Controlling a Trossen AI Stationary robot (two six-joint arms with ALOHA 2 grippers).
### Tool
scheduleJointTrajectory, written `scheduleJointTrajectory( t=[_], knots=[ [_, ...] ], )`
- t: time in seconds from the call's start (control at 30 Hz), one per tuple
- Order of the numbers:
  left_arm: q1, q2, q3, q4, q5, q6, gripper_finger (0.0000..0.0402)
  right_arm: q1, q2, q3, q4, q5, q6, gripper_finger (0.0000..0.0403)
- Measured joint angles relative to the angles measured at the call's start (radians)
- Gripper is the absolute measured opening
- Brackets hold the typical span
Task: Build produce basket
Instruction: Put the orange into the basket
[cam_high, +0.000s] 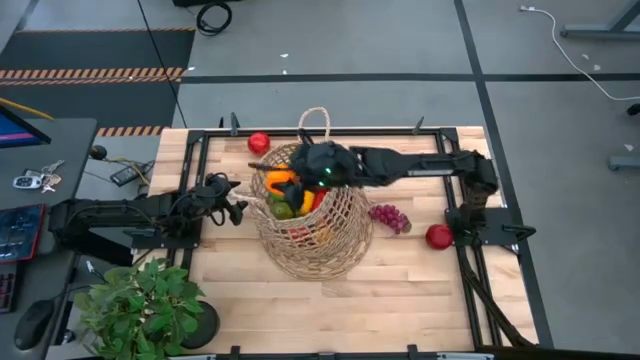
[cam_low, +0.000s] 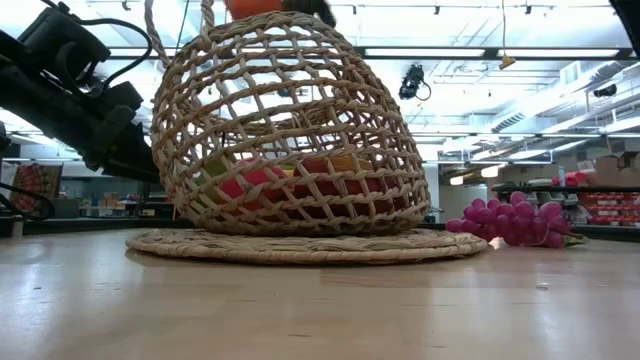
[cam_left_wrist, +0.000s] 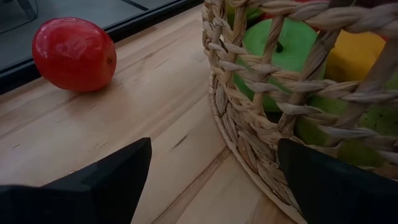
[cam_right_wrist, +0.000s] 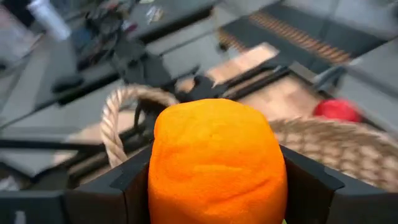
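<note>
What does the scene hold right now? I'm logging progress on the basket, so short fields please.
basket: wicker basket mid-table, already holding green, yellow and red produce
right tool: right tool over the basket mouth, shut on the orange
left tool: left tool open, low beside the basket's wall
outside basket: grapes, red fruit, red fruit

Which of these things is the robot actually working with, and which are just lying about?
Part of the job: basket; orange held over it by the right gripper; fruit inside; grapes; two red fruits on the table; left gripper, open beside the basket.

Lying about: potted plant; keys.
</note>
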Motion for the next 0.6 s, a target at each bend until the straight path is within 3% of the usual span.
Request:
scheduleJointTrajectory(
  t=[0.1,0.27,0.43,0.6],
  knots=[
    [0.000,0.000,0.000,-0.001,0.000,0.000,0.0357,-0.052,0.058,0.000,0.087,-0.102,-0.004,0.0268],
    [0.000,0.000,0.000,0.001,0.000,0.000,0.0357,-0.114,0.169,0.060,0.029,-0.163,-0.028,0.0268],
    [0.000,0.000,0.000,0.001,0.001,0.000,0.0357,-0.149,0.297,0.217,-0.048,-0.178,-0.064,0.0268],
    [0.000,0.000,0.000,0.000,0.000,0.000,0.0357,-0.166,0.431,0.443,-0.241,-0.207,-0.075,0.0268]
  ],
)
